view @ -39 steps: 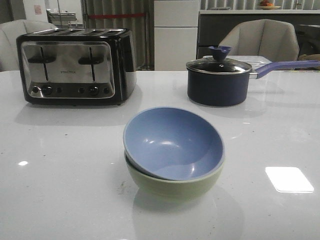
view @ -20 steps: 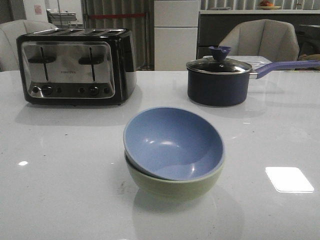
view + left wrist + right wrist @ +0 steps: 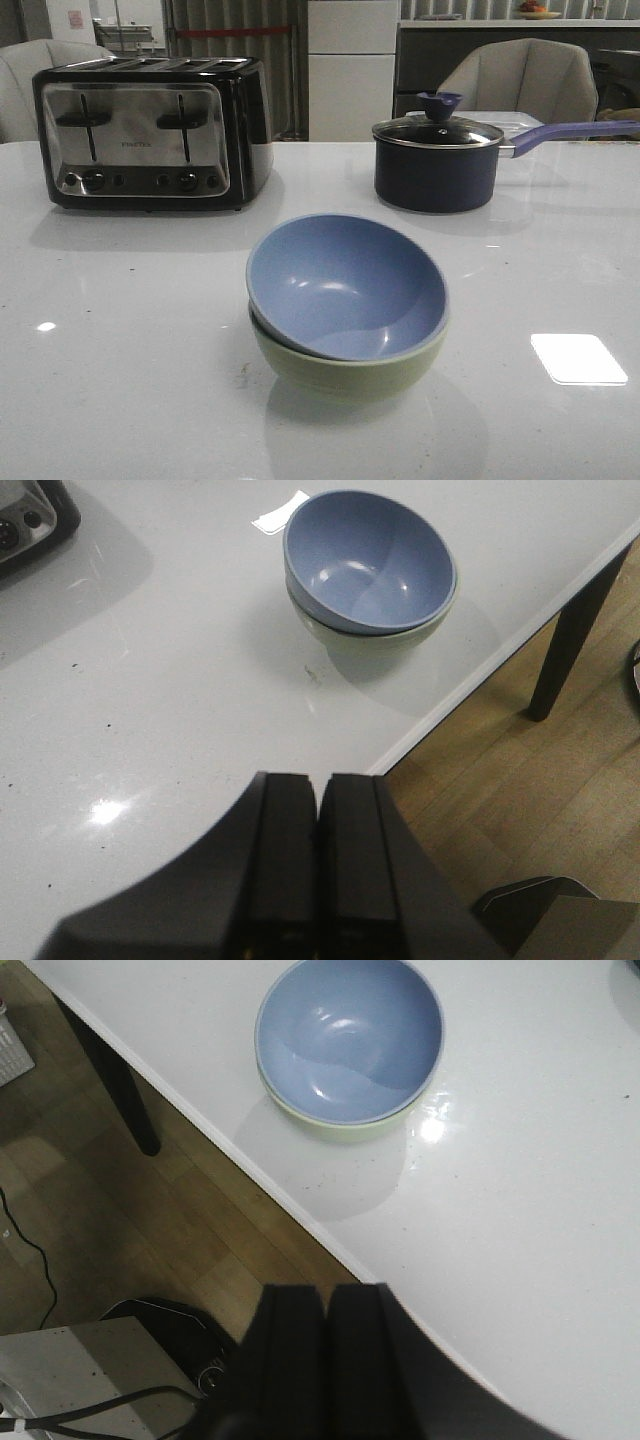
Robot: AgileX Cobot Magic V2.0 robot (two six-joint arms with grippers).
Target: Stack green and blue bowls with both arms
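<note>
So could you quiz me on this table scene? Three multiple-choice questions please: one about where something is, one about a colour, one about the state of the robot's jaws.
1. Where is the blue bowl?
A. Nested in the green bowl
B. On top of the toaster
C. Inside the saucepan

2. What colour is the saucepan's handle?
A. Red
B. Purple
C. Yellow

3. How do the jaws of the left gripper and right gripper stand?
A. Both clamped on a bowl
B. Both wide open
C. Both shut and empty

Answers: 1 A, its rim sits tilted inside the green rim. 2 B, the long handle shows purple in the front view. 3 C, each wrist view shows the jaws pressed together, away from the bowls.
</note>
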